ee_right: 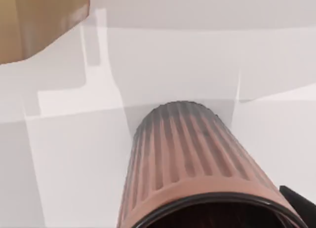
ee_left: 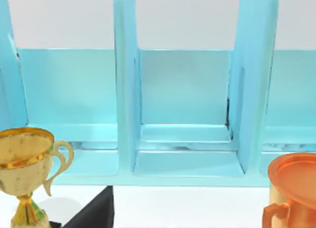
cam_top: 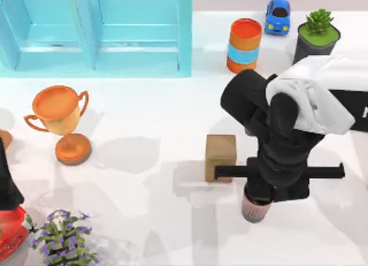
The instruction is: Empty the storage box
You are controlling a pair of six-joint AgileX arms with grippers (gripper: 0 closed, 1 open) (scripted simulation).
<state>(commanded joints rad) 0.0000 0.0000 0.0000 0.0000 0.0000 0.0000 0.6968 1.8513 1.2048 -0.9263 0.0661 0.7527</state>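
The right gripper hangs over a ribbed pink cup just right of a small brown box near the table's middle; whether its fingers are apart or together cannot be told. The blue storage box stands at the far left, an orange trophy in front of it. The left arm is parked at the left edge.

Bright, even light falls from above on the white bench. Soft grey shadows overlap beneath the orange trophy and the right arm at lower right of the frame. The blue shelf carries faint glossy sheen; edges look slightly soft.
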